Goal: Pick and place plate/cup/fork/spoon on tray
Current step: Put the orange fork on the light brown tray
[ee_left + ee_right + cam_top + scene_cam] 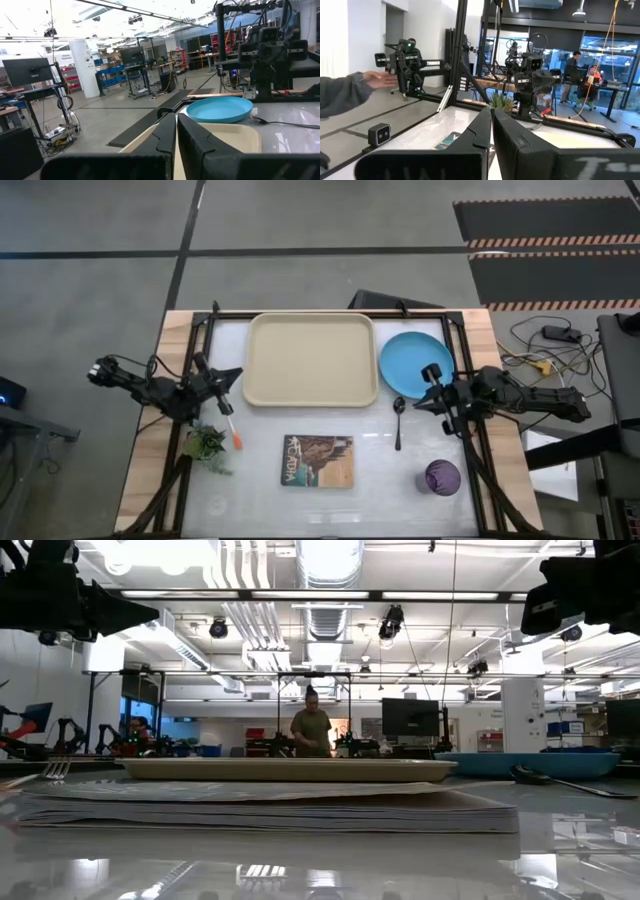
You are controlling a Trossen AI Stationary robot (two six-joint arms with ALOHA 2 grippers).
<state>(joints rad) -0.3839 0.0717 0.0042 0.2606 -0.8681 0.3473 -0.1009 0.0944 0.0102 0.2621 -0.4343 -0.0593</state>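
Observation:
The beige tray (310, 360) lies at the table's far middle. The light-blue plate (415, 360) lies flat on the table just right of it. The dark spoon (398, 420) lies in front of the plate. The purple cup (442, 477) stands upright near the front right. The fork (232, 428) lies at the left, its orange-red end toward the near edge. My left gripper (232, 375) is shut and empty above the table, left of the tray. My right gripper (425, 395) is shut and empty above the table, beside the plate's near right rim.
A picture-covered book (318, 460) lies in front of the tray. A small green plant (207, 445) sits by the fork. A dark frame (330, 313) runs round the table's edges. A person's sleeve and hand (375, 80) show beyond the table in the right wrist view.

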